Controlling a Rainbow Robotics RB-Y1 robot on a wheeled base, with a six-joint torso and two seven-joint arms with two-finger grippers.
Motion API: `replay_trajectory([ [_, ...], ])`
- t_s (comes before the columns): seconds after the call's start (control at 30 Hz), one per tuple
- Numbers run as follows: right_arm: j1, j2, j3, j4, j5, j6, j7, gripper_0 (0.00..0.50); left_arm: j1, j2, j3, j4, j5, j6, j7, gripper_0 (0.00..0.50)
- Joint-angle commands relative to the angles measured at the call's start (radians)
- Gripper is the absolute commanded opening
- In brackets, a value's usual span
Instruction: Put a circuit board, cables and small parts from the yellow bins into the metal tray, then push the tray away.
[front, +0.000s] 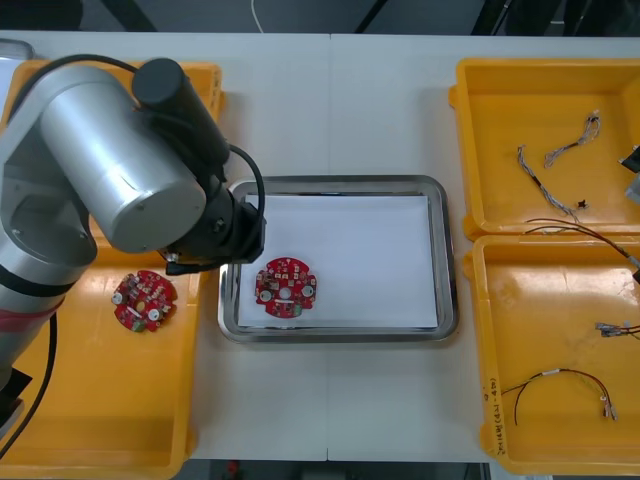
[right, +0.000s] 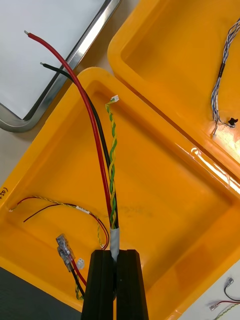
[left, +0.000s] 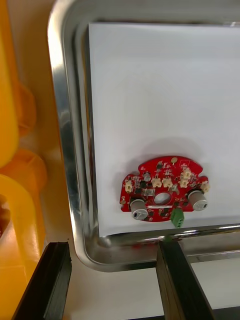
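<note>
The cable bundle (right: 111, 200), judged light and limp, is pinched at its taped end by the right hand (right: 114, 255) over the near right bin (right: 175, 210). The left hand (left: 112, 247) is held open and empty at the metal tray's (left: 62, 150) left rim.

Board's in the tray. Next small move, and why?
Probably lower the right pincer, shut on the red, black and yellow-green cable above the yellow bin, and release the cable into the bin; the circuit board already lies in the metal tray, left pincer open at its rim.

metal tray (front: 448, 270): shiny polished rim, matt white inside | yellow bins (front: 500, 130): glossy smooth plastic
</note>
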Motion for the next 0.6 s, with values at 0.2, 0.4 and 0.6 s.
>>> replay_trajectory([
  [0.2,-0.056,-0.039,0.051,-0.049,-0.029,0.003,0.051,0.0,-0.035,0.111,0.177,-0.045,0.045,0.009,0.064,0.5],
  [0.4,-0.122,-0.039,0.123,-0.063,-0.043,0.003,0.046,0.0,-0.035,0.172,0.237,0.009,0.046,0.009,0.071,0.5],
  [0.6,-0.231,-0.039,0.227,-0.057,-0.07,0.003,0.046,0.0,-0.035,0.206,0.332,0.089,0.032,0.009,0.063,0.5],
])
